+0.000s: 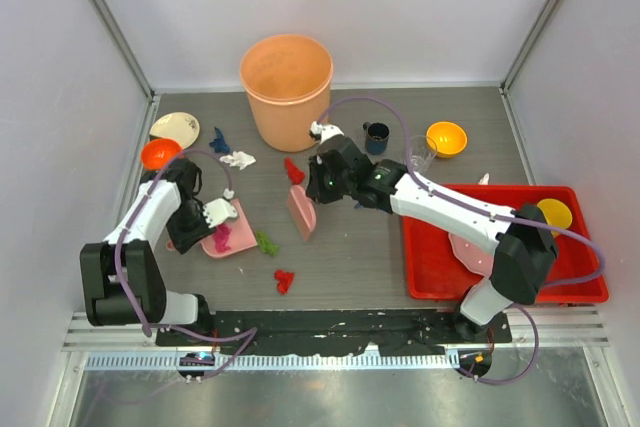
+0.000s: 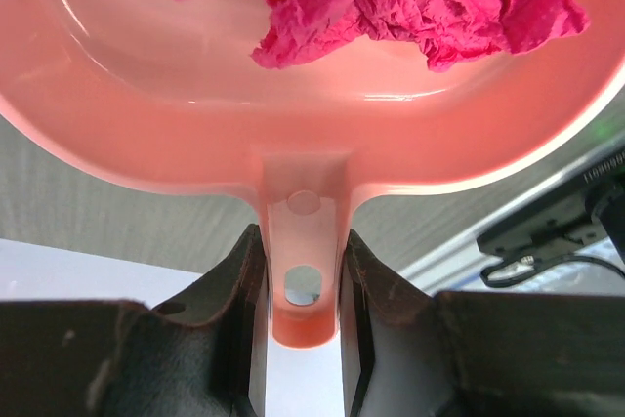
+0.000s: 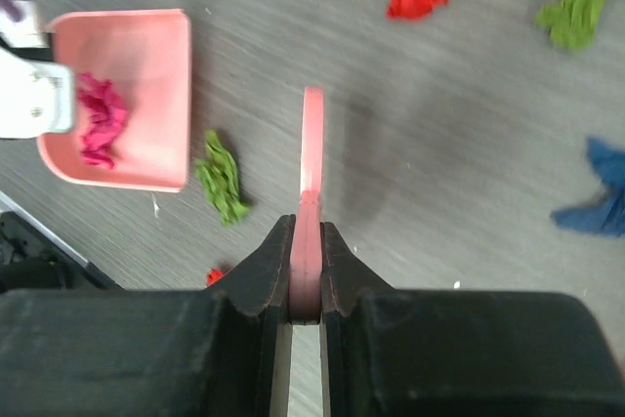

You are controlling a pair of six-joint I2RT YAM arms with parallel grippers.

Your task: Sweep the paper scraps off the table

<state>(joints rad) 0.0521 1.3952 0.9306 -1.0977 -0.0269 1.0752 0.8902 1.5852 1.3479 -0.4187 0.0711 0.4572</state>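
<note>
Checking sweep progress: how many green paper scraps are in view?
2. One green scrap lies beside the pink dustpan; the other green scrap lies at the upper right of the right wrist view. Others may be hidden.

the widest open stretch of bench (image 1: pixel 350 267) is the near-middle, between the pink dustpan (image 1: pixel 225 239) and the red tray (image 1: pixel 430 267), with just a red scrap (image 1: pixel 284 280) and a green scrap (image 1: pixel 266 243) lying flat by the dustpan. the tray eats the whole right side. back row's crowded: big orange bucket (image 1: pixel 286 87), dark cup (image 1: pixel 376 137), clear glass (image 1: pixel 422 152), orange bowl (image 1: pixel 446 137). back-left is tight too, with a cream plate (image 1: pixel 175 128) and a second orange bowl (image 1: pixel 160 154). the pink scraper (image 1: pixel 301 212) is held in the air by my right gripper, over that gap.
</note>
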